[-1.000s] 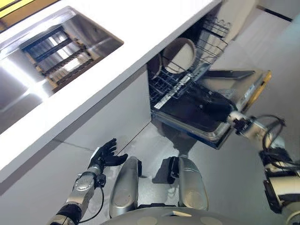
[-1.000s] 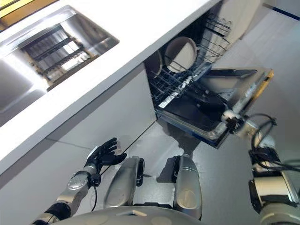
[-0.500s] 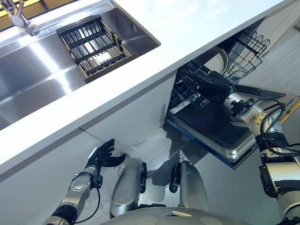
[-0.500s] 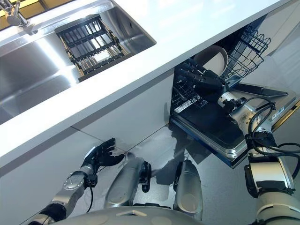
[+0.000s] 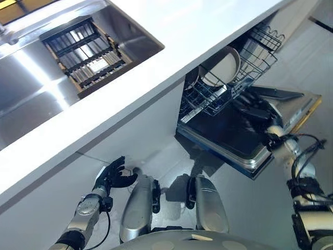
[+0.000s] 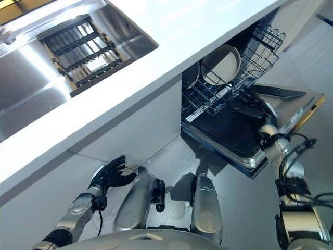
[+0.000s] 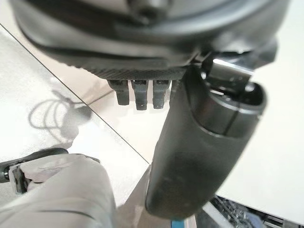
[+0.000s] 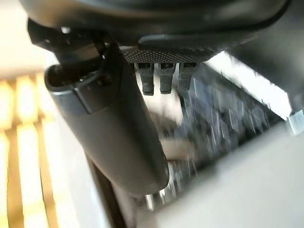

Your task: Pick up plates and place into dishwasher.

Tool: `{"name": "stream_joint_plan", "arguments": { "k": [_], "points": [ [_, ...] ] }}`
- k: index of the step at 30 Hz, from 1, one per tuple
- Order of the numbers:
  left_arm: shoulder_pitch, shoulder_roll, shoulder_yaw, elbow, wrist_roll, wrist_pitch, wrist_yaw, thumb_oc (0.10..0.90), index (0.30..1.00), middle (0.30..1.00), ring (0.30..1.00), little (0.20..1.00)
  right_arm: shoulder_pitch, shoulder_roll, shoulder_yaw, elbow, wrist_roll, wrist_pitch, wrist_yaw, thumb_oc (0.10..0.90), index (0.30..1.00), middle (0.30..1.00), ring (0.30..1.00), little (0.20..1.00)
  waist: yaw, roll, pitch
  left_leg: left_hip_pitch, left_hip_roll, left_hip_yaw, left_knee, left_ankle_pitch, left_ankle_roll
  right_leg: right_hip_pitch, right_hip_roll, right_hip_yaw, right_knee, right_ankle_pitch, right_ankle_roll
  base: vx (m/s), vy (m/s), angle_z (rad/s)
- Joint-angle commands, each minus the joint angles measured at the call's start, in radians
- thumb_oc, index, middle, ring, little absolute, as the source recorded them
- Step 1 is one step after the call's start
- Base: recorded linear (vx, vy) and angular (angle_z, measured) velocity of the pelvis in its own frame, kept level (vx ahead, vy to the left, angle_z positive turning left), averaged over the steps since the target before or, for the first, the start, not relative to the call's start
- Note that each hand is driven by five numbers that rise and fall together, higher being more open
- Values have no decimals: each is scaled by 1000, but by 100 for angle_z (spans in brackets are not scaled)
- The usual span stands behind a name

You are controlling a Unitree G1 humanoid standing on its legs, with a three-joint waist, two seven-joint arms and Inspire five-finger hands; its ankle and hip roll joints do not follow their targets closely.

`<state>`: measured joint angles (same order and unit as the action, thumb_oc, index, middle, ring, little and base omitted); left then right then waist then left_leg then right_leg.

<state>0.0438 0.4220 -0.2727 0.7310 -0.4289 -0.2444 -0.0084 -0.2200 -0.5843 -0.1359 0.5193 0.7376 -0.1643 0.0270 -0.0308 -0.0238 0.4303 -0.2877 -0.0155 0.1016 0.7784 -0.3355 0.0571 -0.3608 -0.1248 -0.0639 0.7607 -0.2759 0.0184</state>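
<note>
A large beige plate (image 5: 221, 65) stands upright in the dishwasher's pulled-out lower rack (image 5: 207, 98), with a smaller dish (image 5: 191, 78) beside it toward the cabinet. My right hand (image 5: 255, 110) hovers open over the lowered dishwasher door (image 5: 229, 133), just outside the rack, and holds nothing. Its thumb (image 8: 114, 123) points toward the blurred rack wires (image 8: 216, 123) in the right wrist view. My left hand (image 5: 112, 177) hangs open and idle low in front of the white cabinet, its thumb (image 7: 199, 147) standing out over the floor.
A white counter (image 5: 171, 36) runs above the dishwasher. A steel sink (image 5: 31, 94) with a slatted drying rack (image 5: 83, 54) lies at the left. A wire basket (image 5: 260, 44) sits at the rack's far end. Grey floor tiles spread beyond the door.
My right hand has drawn back from the rack by the plate to over the door. The camera has shifted; the left hand stays low.
</note>
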Motion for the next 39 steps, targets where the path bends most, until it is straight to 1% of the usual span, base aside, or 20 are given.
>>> {"name": "stream_joint_plan", "arguments": {
  "k": [1,5,7,10,11,14,16,17,18,19,21,22,23,24,26,28,29,32,34,39],
  "points": [
    [33,-29,57,-31,13,-107,35,800,900,900,900,900,12,-45,-95,-106,-149,-236,-226,800,900,900,900,900,-43,4,-39,6,1,-2,-9,-29,50,68,31,-13,-35,44,-44,-53,35,-27],
    [18,-48,48,-9,3,-136,49,800,900,900,900,900,45,-59,-139,-42,-251,-301,-409,800,900,900,900,900,-68,12,-26,0,-3,4,-17,-26,52,57,43,-1,-40,44,-48,-52,20,-25],
    [10,-54,40,3,-5,-155,55,800,900,900,900,900,45,-83,-162,12,-298,-331,-558,800,900,900,900,900,-73,21,-17,-6,-5,4,-21,-22,49,50,46,-1,-38,42,-52,-66,11,-17],
    [8,-55,28,12,-18,-174,61,800,900,900,900,900,45,-97,-198,61,-294,-349,-674,800,900,900,900,900,-76,30,-12,-13,-9,4,-28,-17,45,43,47,-4,-38,39,-55,-49,15,-7],
    [7,-56,19,11,-29,-182,64,800,900,900,900,900,44,-101,-214,89,-286,-343,-707,800,900,900,900,900,-78,38,-7,-15,-12,4,-35,-13,42,40,47,-5,-38,38,-56,-56,38,-5],
    [4,-58,4,-10,-33,-177,70,800,900,900,900,900,35,-102,-207,139,-214,-323,-624,800,900,900,900,900,-74,50,0,-22,-19,3,-37,-8,38,34,42,-10,-38,37,-62,-51,35,-2],
    [-7,-55,-5,-19,-33,-174,73,800,900,900,900,900,9,-106,-174,191,-105,-263,-497,800,900,900,900,900,-65,54,6,-35,-26,2,-31,-7,36,24,39,-16,-33,35,-68,-70,-1,-5],
    [-10,-53,-7,-19,-33,-174,72,800,900,900,900,900,1,-107,-166,210,-77,-251,-467,800,900,900,900,900,-62,55,7,-40,-27,1,-28,-7,35,22,38,-18,-32,35,-69,-84,-37,-2],
    [-18,-48,-9,-22,-33,-173,68,800,900,900,900,900,-21,-106,-139,272,55,-169,-313,800,900,900,900,900,-54,56,10,-52,-31,-1,-18,-7,34,15,37,-24,-26,34,-73,-74,-46,-1],
    [-22,-47,-8,-22,-30,-174,65,800,900,900,900,900,-36,-101,-125,304,124,-128,-238,800,900,900,900,900,-48,57,12,-57,-32,-4,-13,-7,34,10,35,-26,-21,32,-76,-79,-64,2],
    [-38,-39,-19,-25,-25,-168,66,800,900,900,900,900,-72,-87,-102,395,199,-37,-93,800,900,900,900,900,-30,58,16,-67,-37,-10,-5,-7,34,4,32,-37,-11,29,-81,-56,-70,4],
    [-45,-37,-20,-25,-21,-163,63,800,900,900,900,900,-86,-84,-91,434,227,-15,-46,800,900,900,900,900,-23,60,17,-69,-38,-12,-4,-6,34,3,31,-39,-7,28,-82,-43,-69,12],
    [-52,-33,-28,-26,-21,-159,65,800,900,900,900,900,-101,-76,-79,469,239,24,-9,800,900,900,900,900,-15,61,21,-71,-38,-13,10,-16,34,1,30,-43,10,17,-81,-39,-59,16],
    [-57,-31,-36,-25,-19,-158,68,800,900,900,900,900,-116,-70,-69,503,266,62,35,800,900,900,900,900,-8,62,19,-76,-40,-15,5,-6,34,-3,28,-47,5,26,-83,-28,-62,16],
    [-70,-28,-44,-21,-12,-152,66,800,900,900,900,900,-151,-57,-48,590,302,132,137,800,900,900,900,900,11,66,22,-79,-42,-21,22,-16,36,-4,25,-53,25,15,-84,-22,-60,8],
    [-75,-25,-48,-18,-7,-151,60,800,900,900,900,900,-179,-55,-35,629,332,189,194,800,900,900,900,900,21,68,20,-82,-46,-25,19,-8,38,-5,22,-59,24,21,-85,-13,-41,1],
    [-80,-24,-56,-14,-2,-150,58,800,900,900,900,900,-221,-51,-20,663,356,238,250,800,900,900,900,900,34,72,21,-79,-47,-30,31,-19,38,-2,20,-63,38,10,-86,0,0,0],
    [-81,-29,-60,-11,10,-146,55,800,900,900,900,900,-278,-40,-1,678,387,325,361,800,900,900,900,900,49,76,14,-72,-48,-36,34,-21,37,5,16,-68,44,7,-85,26,-5,-4],
    [-77,-27,-60,-16,10,-141,53,800,900,900,900,900,-312,-39,13,638,443,391,471,800,900,900,900,900,55,77,9,-67,-46,-38,33,-22,36,8,12,-70,50,3,-85,45,7,-9],
    [-66,-1,-40,-28,2,-112,31,800,900,900,900,900,-350,0,58,394,646,437,764,800,900,900,900,900,64,69,-12,-57,-36,-42,26,-23,33,14,5,-73,60,-7,-74,45,-4,-4]
  ]
}}
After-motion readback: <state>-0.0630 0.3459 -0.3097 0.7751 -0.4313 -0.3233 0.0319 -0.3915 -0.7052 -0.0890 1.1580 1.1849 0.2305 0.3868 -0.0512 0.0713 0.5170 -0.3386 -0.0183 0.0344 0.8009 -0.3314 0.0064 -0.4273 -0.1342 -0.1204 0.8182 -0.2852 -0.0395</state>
